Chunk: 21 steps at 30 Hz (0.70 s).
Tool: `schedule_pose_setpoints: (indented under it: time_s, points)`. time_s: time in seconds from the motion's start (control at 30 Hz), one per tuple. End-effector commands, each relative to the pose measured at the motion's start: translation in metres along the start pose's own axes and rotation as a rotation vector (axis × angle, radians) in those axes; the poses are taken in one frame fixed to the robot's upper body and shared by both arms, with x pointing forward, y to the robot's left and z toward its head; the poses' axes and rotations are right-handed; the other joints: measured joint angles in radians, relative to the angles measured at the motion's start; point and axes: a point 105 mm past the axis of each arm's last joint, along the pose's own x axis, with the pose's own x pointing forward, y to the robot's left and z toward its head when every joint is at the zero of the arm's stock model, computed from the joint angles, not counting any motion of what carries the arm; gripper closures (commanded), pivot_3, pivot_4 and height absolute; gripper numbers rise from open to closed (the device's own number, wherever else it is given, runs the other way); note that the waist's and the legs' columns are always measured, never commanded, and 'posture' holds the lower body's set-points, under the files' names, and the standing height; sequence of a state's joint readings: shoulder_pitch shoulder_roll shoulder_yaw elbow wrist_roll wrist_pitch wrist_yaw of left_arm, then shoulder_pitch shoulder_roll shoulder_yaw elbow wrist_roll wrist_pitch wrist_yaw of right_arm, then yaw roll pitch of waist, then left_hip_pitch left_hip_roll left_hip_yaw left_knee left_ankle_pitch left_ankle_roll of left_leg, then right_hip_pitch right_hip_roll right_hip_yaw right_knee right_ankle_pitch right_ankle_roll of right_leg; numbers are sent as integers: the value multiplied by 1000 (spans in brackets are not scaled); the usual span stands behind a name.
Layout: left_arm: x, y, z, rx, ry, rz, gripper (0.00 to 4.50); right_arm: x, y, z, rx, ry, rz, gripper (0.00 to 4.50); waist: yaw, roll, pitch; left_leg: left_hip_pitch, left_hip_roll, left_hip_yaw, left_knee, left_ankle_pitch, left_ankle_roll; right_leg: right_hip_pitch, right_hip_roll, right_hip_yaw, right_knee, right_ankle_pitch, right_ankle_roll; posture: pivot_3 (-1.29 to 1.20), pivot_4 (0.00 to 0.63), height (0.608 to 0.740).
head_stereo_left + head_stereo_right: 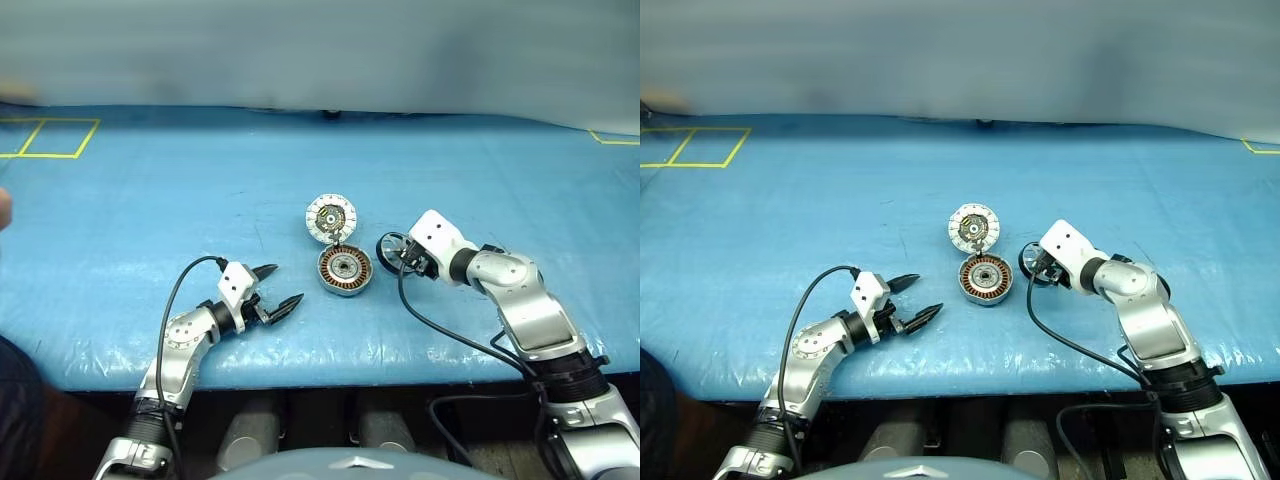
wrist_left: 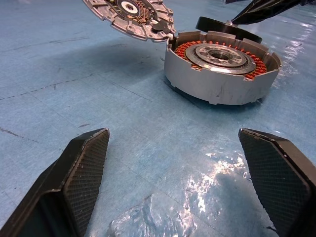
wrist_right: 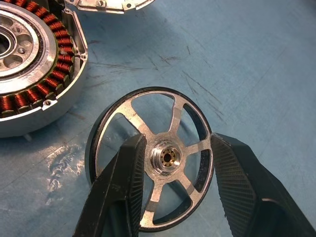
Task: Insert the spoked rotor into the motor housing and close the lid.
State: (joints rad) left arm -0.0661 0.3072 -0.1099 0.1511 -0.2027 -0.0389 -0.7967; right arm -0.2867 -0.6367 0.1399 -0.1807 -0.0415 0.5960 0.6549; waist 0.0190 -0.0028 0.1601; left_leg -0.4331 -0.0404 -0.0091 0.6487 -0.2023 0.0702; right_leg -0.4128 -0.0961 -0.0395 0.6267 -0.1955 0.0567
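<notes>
Left gripper [image 1: 276, 291], near the bench's [image 1: 120, 220] front edge, gaped empty; our right gripper [image 3: 177, 168] pinched spoked rotor [image 3: 153, 163] beside motor housing [image 1: 345, 271]; insertion next.

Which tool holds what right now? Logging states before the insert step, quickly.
Left tool: open, holding nothing, short of the motor housing.
Right tool: shut on the spoked rotor, beside the housing.

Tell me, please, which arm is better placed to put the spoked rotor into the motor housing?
The right. Its fingers already straddle the spoked rotor, beside the open motor housing. The left gripper is open and empty on the housing's other side.
</notes>
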Motion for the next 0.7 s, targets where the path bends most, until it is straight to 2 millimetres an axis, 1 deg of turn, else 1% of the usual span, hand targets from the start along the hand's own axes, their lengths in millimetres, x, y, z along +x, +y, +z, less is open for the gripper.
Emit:
schedule_pose_setpoints:
  time_s: [0.03, 0.13, 0.3, 0.63, 0.7]
  points:
    - [0, -1, 5, 20, -18, -5, 0, -2, -4, 1, 16, -11, -19, 2343, 0, 0, 0, 0, 0, 0, 0, 0, 0, 0, 0, 0, 0, 0, 0, 0, 150, 740]
    - [0, -1, 4, 18, -18, -5, 0, -1, -6, -7, 48, 11, -23, 2343, 0, 0, 0, 0, 0, 0, 0, 0, 0, 0, 0, 0, 0, 0, 0, 0, 150, 740]
    - [0, -2, 3, 16, -16, -2, 0, 2, -4, -9, 99, 5, 1, 2343, 0, 0, 0, 0, 0, 0, 0, 0, 0, 0, 0, 0, 0, 0, 0, 0, 150, 740]
    - [-1, -3, 1, 11, -13, 1, 0, 5, -3, -16, 120, 37, 22, 2343, 0, 0, 0, 0, 0, 0, 0, 0, 0, 0, 0, 0, 0, 0, 0, 0, 150, 740]
    - [0, -3, 1, 10, -13, 0, 0, 7, 0, -22, 98, 68, 48, 2343, 0, 0, 0, 0, 0, 0, 0, 0, 0, 1, 0, 0, 0, 0, 0, 0, 150, 740]
